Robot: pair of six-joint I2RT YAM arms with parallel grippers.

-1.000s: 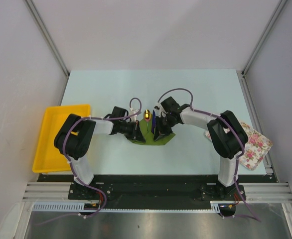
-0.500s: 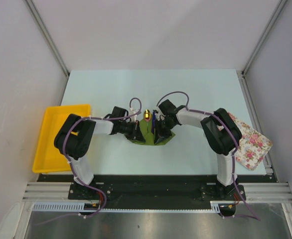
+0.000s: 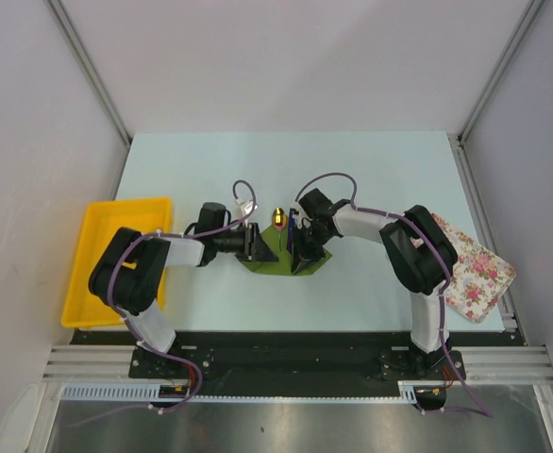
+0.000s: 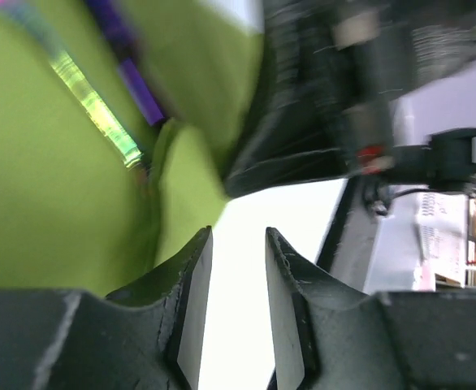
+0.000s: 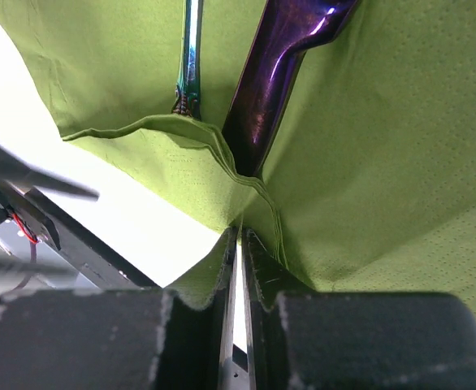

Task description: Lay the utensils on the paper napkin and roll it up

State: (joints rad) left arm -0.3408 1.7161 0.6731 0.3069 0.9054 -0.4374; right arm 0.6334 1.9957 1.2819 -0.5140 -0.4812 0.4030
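The olive-green paper napkin [image 3: 278, 260] lies mid-table, its near part folded up over the utensils. The gold spoon head [image 3: 279, 218] and a dark utensil [image 3: 292, 225] stick out at its far side. My right gripper [image 3: 303, 253] is shut on a fold of the napkin [image 5: 360, 162]; a purple handle [image 5: 279, 57] and a thin iridescent handle [image 5: 191, 49] lie in the crease just ahead of the gripper [image 5: 240, 231]. My left gripper [image 3: 258, 247] sits at the napkin's left edge, open and empty [image 4: 236, 236], with the napkin [image 4: 51, 187] to its right.
A yellow tray [image 3: 102, 269] stands at the left table edge. A white cloth with pink flowers [image 3: 479, 269] lies at the right edge. In the left wrist view the right gripper's black body [image 4: 303, 122] is close ahead.
The left arm has risen a little at the napkin's left edge, and its gripper has partly opened. The right gripper shifted slightly down a second ago and has held since.
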